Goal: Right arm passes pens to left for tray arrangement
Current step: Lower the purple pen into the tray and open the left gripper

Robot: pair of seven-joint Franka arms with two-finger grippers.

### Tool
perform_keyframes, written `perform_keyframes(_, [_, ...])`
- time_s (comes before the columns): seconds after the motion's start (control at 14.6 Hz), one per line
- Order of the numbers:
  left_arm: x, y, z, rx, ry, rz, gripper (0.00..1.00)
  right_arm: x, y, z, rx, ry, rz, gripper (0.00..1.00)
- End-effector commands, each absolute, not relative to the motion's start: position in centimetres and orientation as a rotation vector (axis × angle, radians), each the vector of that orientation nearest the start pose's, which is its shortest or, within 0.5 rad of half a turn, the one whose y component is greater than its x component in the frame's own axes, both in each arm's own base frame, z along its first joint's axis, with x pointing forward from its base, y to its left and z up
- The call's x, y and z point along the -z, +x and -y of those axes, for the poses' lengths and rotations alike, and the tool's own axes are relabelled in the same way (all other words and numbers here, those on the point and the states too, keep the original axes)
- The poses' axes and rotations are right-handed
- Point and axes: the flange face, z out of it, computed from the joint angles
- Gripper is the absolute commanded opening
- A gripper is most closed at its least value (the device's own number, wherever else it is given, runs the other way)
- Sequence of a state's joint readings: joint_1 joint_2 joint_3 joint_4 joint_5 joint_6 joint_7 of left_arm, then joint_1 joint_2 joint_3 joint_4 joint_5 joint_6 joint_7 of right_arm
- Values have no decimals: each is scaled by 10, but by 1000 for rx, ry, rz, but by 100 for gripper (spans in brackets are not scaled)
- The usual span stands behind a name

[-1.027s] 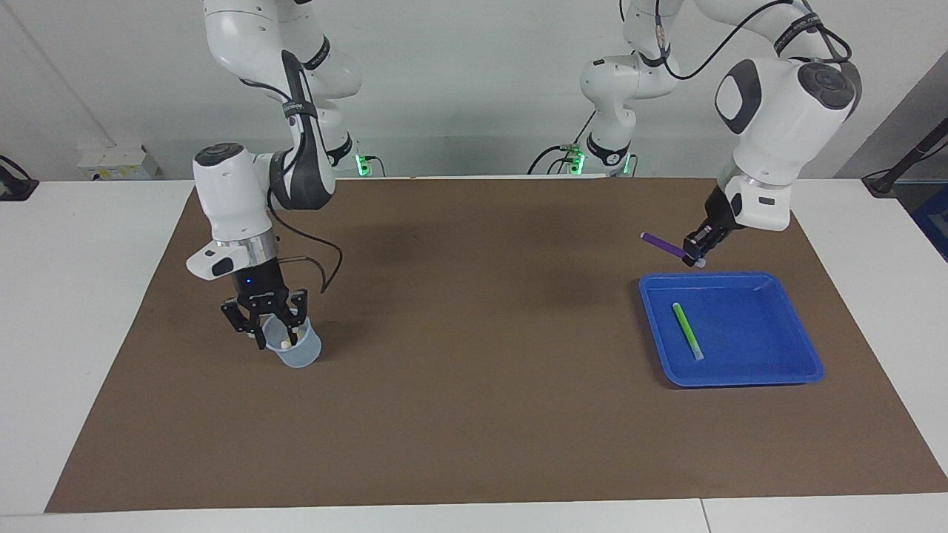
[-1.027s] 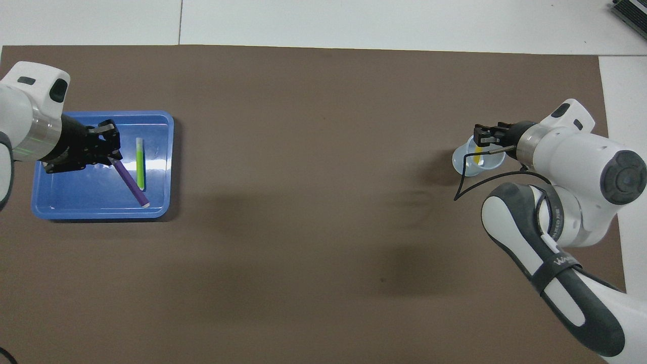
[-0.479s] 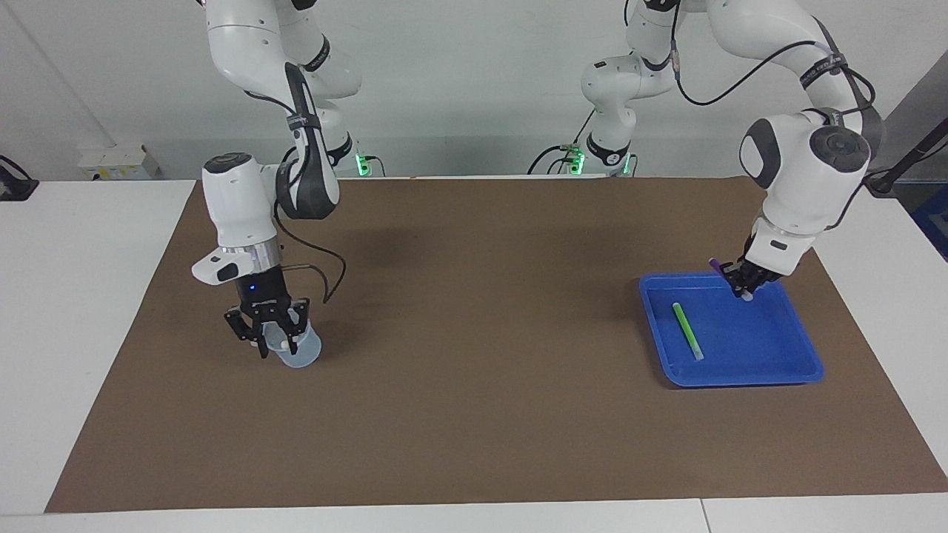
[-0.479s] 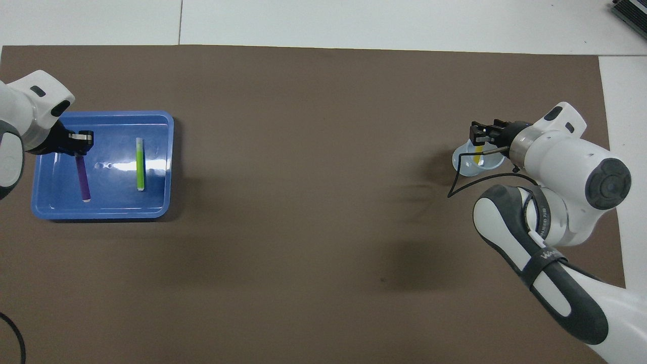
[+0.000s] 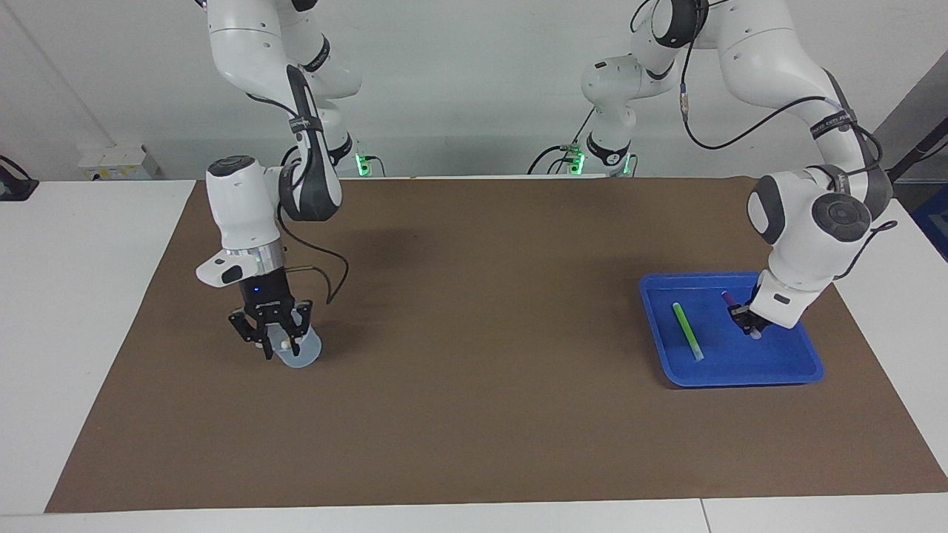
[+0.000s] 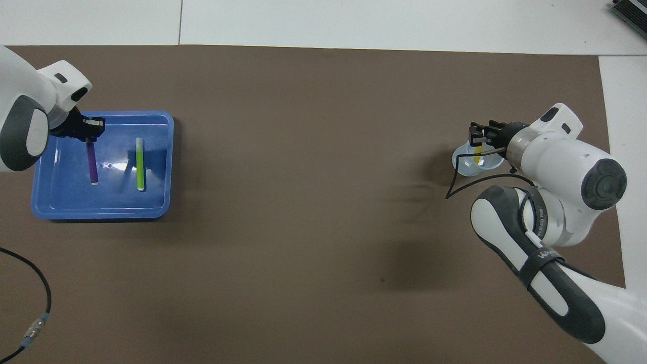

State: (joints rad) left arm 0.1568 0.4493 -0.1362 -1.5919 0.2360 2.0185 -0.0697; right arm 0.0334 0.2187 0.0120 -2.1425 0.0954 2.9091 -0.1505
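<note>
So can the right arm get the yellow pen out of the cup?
Probably yes. The right gripper hangs right over the cup, the yellow pen stands inside it, and nothing covers the top.

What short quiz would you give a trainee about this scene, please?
1. True or false: the green pen lies in the tray.
2. Fill in: the pen in the cup, where the right tool is, is ____.
3. The left tool grips: A the tray's rim, B the purple pen, C the green pen.
Key: 1 true; 2 yellow pen; 3 B.
</note>
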Motion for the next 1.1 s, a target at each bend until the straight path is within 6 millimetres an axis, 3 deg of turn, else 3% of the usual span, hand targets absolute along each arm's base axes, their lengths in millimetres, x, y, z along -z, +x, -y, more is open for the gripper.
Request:
perform_keyframes(0.0, [-358, 684, -42, -32, -3011, 4, 0, -367, 606, -22, 876, -3000, 192, 0])
perform_keyframes(0.21, [-346, 682, -53, -10, -3011, 17, 0, -382, 608, -22, 881, -2998, 199, 0])
perform_keyframes(0.48, [-309, 661, -64, 11, -3012, 12, 0, -420, 604, -20, 842, -3001, 194, 0])
perform_keyframes(0.68, [-306, 658, -65, 43, -3015, 13, 0, -445, 601, -17, 826, -3003, 193, 0])
perform_keyframes(0.82, [-307, 659, -70, 66, -3016, 25, 0, -445, 600, -16, 817, -3006, 196, 0])
perform_keyframes(0.89, [-305, 658, -69, 76, -3017, 27, 17, -443, 600, -15, 813, -3009, 208, 0])
perform_keyframes(0.96, [-304, 659, -68, 91, -3018, 53, 54, -438, 599, -15, 800, -3014, 226, 5])
perform_keyframes(1.03, [-304, 660, -67, 112, -3019, 79, 90, -430, 599, -12, 781, -3027, 292, 26])
